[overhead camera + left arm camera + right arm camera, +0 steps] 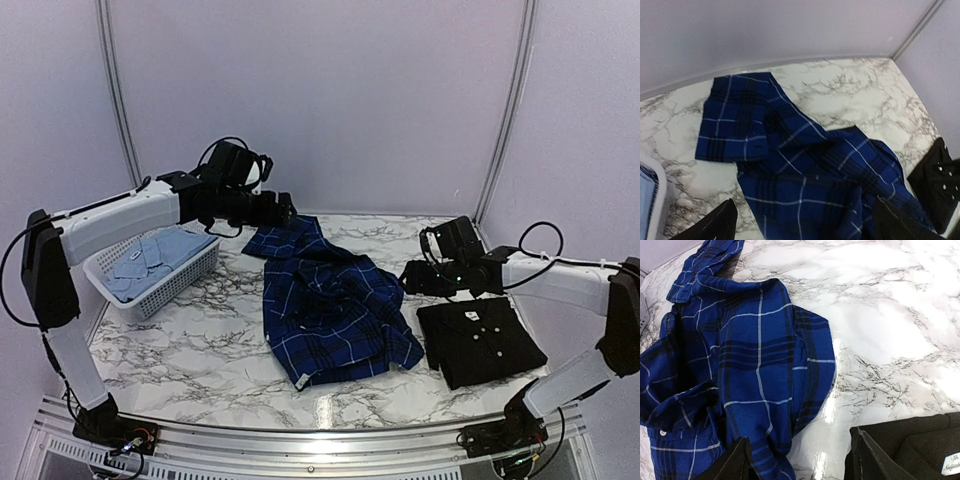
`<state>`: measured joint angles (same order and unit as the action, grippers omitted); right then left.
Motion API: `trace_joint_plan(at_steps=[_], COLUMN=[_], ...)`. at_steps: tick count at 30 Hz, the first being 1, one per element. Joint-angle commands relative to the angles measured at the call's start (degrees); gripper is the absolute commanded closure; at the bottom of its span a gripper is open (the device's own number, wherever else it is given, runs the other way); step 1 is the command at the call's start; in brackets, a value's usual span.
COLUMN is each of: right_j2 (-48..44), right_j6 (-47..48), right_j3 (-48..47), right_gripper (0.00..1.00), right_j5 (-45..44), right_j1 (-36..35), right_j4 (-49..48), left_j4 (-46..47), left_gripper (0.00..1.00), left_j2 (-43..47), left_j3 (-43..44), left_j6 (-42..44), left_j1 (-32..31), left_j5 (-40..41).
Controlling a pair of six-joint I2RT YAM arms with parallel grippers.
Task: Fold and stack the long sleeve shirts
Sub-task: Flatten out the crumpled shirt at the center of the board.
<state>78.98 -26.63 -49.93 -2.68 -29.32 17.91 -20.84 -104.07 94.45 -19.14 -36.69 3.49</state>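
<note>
Progress looks like one down, two to go, if I'm reading it right: the plain black button-up shirt [480, 340] sits folded into a neat rectangle on the right side of the marble-pattern tabletop [190, 350]. The pale blue shirt [150, 258] is lying in the white plastic lattice basket [170, 290] over on the left. The royal-blue-and-navy plaid cloth shirt [330, 310] is the one in hand. It's a rumpled heap in the middle of the tabletop, just beside the black one, with one sleeve [735, 120] stretched flat toward the back left corner. The left tool [805, 201] hovers above that sleeve end with its fingers spread wide and nothing between them. The right tool [800, 435] hangs over the gap between the plaid's right edge and the black shirt, also open and empty. So my guess is we're at the spread-it-out stage, before any real folding. The next move probably calls for each tool to drop and pinch an edge of the plaid, one on the sleeve or shoulder and one on the near hem side. Then they'd need to pull it flat, without dragging the black shirt along since the two are so close.
</note>
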Motion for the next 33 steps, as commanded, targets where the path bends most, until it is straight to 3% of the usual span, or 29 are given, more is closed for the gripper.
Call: trace_joint_plan(at_steps=[1,12,21,26,30,33], right_j2=[3.59,12.14,15.79,18.57,20.97,21.57], right_j6=[-1.57,-5.39,-8.1,-9.22,-9.47,-8.15], right_j3=[0.05,1.72,3.55,2.55,0.38,-2.63], right_gripper=[0.38,0.45,0.44,0.54,0.73,0.94], right_j5=[1.22,8.17,9.97,9.58,9.25,7.69], right_j1=[1.81,4.52,4.2,4.21,4.6,4.83], right_j4=[-7.58,-16.75,-22.4,-24.41,-24.41,-22.49], left_j4=[-0.49,2.82,6.79,7.19,7.17,6.79], left_gripper=[0.03,0.03,0.08,0.3,0.72,0.9], left_j2=[4.54,3.4,-3.28,-6.37,-6.04,-2.68], left_j3=[-8.05,-16.22,-12.98,-11.57,-11.99,-13.95], left_j6=[-4.62,-14.81,-17.32,-17.91,-18.17,-17.43], left_j1=[-3.56,-10.66,-11.23,-11.23,-11.21,-11.08], left_j5=[-4.53,-6.96,-7.52,-5.92,-4.62,-3.11])
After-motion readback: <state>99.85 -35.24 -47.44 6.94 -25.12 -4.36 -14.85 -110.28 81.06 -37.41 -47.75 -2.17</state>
